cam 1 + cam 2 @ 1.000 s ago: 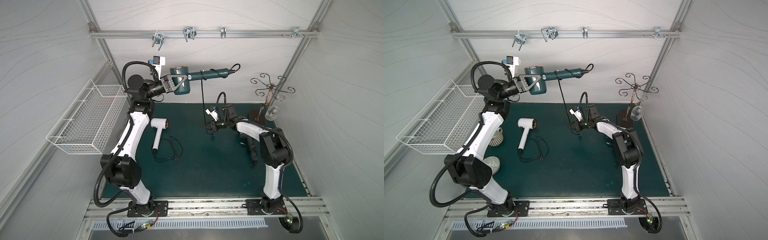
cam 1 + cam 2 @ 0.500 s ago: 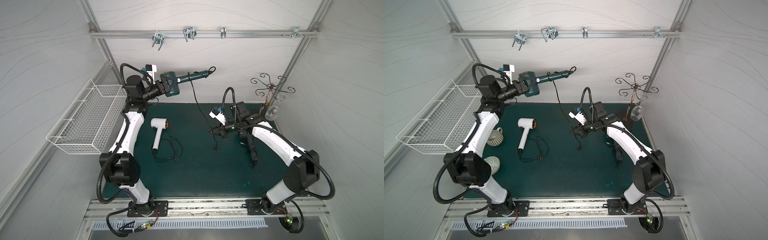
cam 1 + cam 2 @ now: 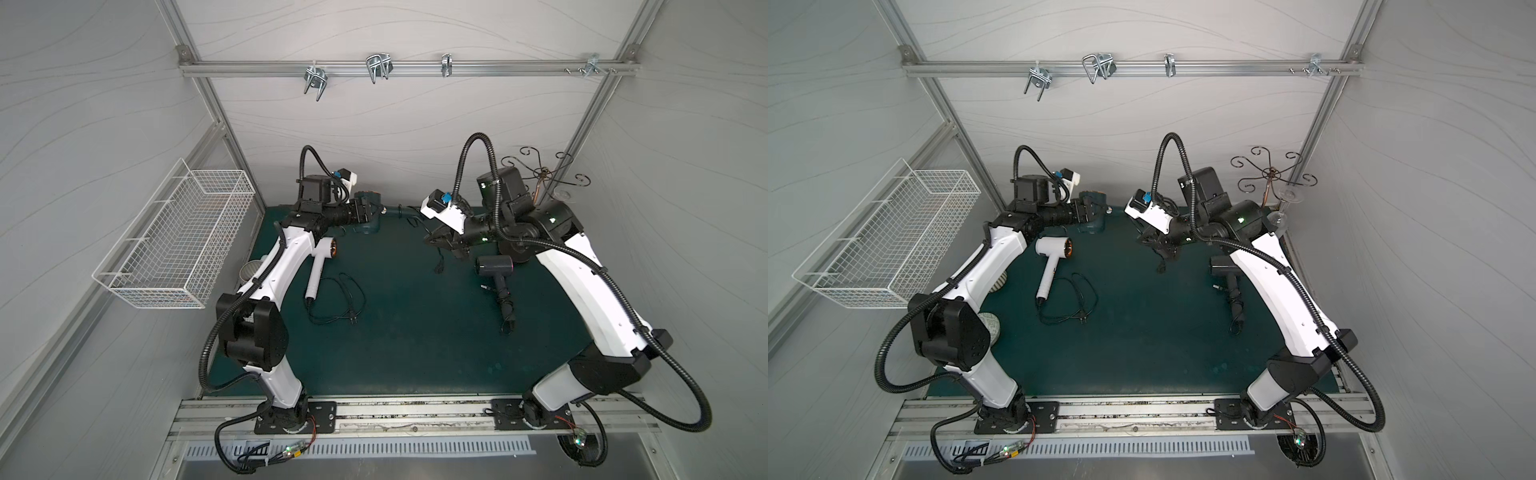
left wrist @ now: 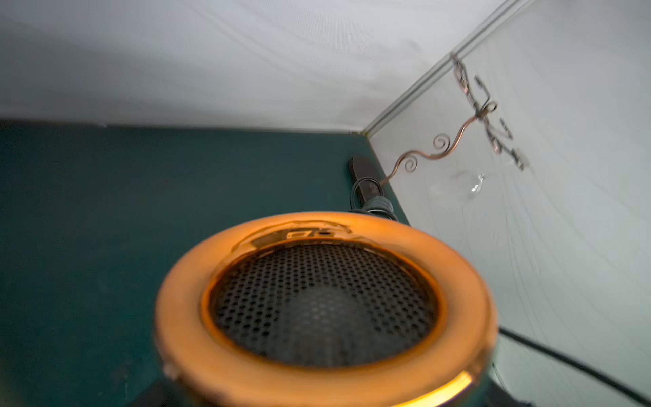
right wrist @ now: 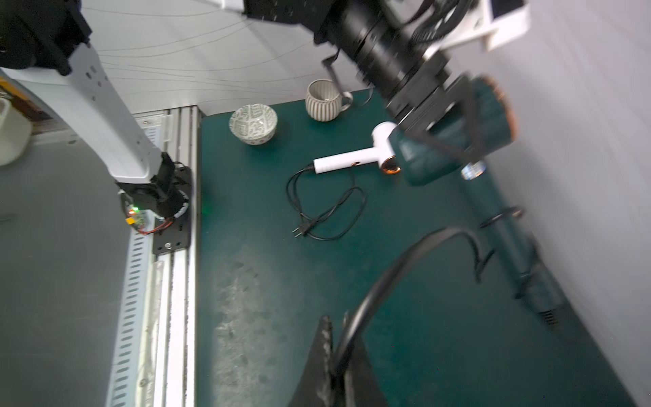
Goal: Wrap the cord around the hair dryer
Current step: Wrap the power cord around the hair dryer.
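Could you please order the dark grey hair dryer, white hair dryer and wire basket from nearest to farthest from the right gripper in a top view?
1. Dark grey hair dryer, beside the right gripper.
2. White hair dryer, on the robot's left side.
3. Wire basket, farthest out on the left.

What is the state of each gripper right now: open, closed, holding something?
Left gripper: closed on the teal hair dryer, gripping its barrel.
Right gripper: closed on the black cord.
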Controlling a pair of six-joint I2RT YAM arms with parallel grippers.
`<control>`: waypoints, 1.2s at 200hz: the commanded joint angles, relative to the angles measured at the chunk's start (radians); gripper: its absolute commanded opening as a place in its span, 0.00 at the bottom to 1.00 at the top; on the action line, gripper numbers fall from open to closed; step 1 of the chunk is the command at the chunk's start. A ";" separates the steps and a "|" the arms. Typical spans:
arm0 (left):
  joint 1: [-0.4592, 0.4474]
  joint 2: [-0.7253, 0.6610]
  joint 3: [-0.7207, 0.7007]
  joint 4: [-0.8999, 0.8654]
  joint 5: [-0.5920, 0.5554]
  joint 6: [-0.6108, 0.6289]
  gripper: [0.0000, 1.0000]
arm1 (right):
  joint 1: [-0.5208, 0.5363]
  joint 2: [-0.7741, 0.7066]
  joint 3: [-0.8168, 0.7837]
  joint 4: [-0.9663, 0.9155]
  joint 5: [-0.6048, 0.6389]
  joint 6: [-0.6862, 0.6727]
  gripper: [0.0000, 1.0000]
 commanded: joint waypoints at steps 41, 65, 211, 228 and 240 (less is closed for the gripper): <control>-0.105 -0.091 -0.131 -0.052 0.061 0.143 0.00 | -0.023 0.141 0.238 -0.023 0.265 -0.184 0.00; -0.136 -0.114 -0.161 -0.063 0.177 0.179 0.00 | -0.057 0.213 0.299 0.019 0.307 -0.237 0.00; -0.202 -0.212 -0.156 0.660 0.607 -0.386 0.00 | -0.413 0.492 0.135 0.193 -0.291 0.100 0.00; -0.172 -0.200 -0.156 0.740 0.593 -0.449 0.00 | -0.423 0.490 0.082 0.190 -0.345 0.140 0.00; -0.138 -0.191 -0.156 0.827 0.569 -0.501 0.00 | -0.422 0.460 0.001 0.232 -0.374 0.171 0.00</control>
